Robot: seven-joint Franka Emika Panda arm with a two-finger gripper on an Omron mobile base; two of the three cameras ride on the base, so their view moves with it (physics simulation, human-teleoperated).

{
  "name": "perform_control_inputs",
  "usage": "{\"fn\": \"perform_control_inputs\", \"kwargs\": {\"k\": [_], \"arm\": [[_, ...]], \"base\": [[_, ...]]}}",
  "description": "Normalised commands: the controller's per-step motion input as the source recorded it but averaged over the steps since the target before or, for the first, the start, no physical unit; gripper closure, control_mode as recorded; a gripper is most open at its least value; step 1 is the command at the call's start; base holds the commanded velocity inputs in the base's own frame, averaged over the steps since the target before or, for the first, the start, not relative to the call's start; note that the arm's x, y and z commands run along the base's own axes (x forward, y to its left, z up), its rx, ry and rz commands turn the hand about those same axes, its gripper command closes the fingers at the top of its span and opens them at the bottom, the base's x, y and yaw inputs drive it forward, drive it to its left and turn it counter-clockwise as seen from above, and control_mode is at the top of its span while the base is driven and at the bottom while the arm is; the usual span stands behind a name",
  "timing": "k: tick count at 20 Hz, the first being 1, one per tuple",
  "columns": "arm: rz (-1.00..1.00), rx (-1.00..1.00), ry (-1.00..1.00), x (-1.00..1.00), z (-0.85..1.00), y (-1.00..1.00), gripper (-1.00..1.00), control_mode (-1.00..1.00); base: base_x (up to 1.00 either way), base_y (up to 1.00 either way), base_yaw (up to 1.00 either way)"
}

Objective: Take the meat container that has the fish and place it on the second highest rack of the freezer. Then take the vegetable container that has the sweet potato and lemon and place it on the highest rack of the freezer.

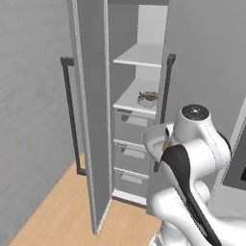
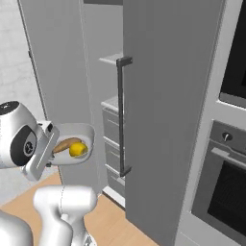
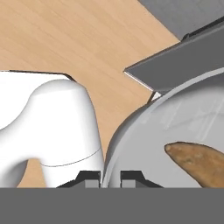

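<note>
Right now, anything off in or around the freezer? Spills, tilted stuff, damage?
Nothing stands out. The fish container sits flat on the second highest rack, the highest rack is bare, and the gripper is shut on the rim of the vegetable container, which is level, with the sweet potato and lemon inside.

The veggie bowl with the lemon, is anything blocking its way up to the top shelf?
Nothing visible blocks it. The claw holds the vegetable container low, in front of the freezer. Its door stands open, and the highest rack is bare. The fish container sits on the shelf below.
</note>
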Motion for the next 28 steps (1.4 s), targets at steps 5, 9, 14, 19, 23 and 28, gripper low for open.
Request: {"fn": "perform_control_inputs", "kwargs": {"k": [5,9,14,19,23,28], "arm": [[0.0,0.0,0.0,0.0,0.0,0.0,1.0,1.0],[0.0,0.0,0.0,0.0,0.0,0.0,1.0,1.0],[0.0,0.0,0.0,0.0,0.0,0.0,1.0,1.0],[0.0,0.0,0.0,0.0,0.0,0.0,1.0,1.0],[0.0,0.0,0.0,0.0,0.0,0.0,1.0,1.0],[0.0,0.0,0.0,0.0,0.0,0.0,1.0,1.0]], "base": [[0.43,0.13,-0.24],[0.54,0.02,-0.22],[0.36,0.57,-0.22],[0.28,0.53,-0.16],[0.51,0.0,-0.1],[0.54,0.02,0.0]]}}
